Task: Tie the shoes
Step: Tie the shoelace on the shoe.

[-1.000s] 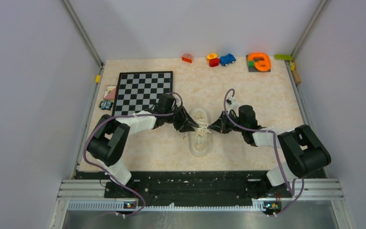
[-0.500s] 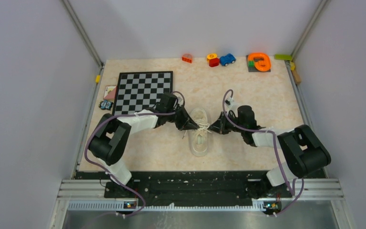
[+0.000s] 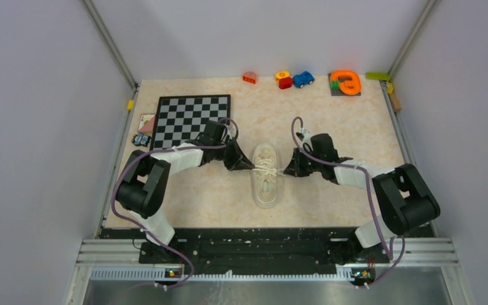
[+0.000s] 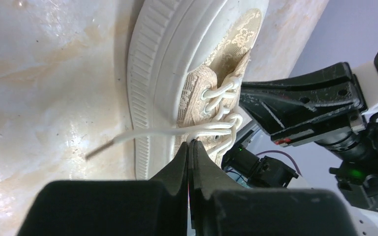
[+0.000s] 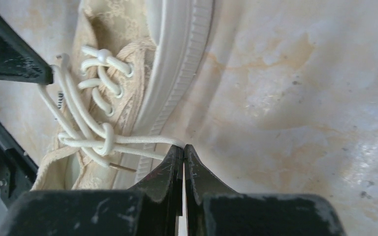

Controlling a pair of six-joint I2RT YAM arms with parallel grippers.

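Shoe (image 3: 266, 176) sits about mid-desk, sole down, lengthwise near-to-far, just off the near-right corner of the chessboard (image 3: 192, 119) and not touching it. I've got one tool on each side, level w/ the lacing.

L tool (image 3: 250, 167): clenched, tips pressed together at the shoe's left flank. On the L wrist cam its fingers (image 4: 182, 162) meet right where the laces (image 4: 211, 129) come off the eyelets, and it looks like a strand is pinched there. A loose lace end trails down over the ribbed sole onto the desk (image 4: 39, 88).

R tool (image 3: 285, 171): clenched too, grasping a lace. R wrist cam shows a strand running from the crossover straight into the closed tips, beside the sole edge, low over the desk.

From the top cam the laces run out sideways from the middle of the shoe to both tools. The R wrist view shows the strands wrapped round each other once above the tongue.

Far edge of desk: small toys, incl. a blue car (image 3: 303, 79) and an orange piece (image 3: 345, 82), well apart from the shoe.
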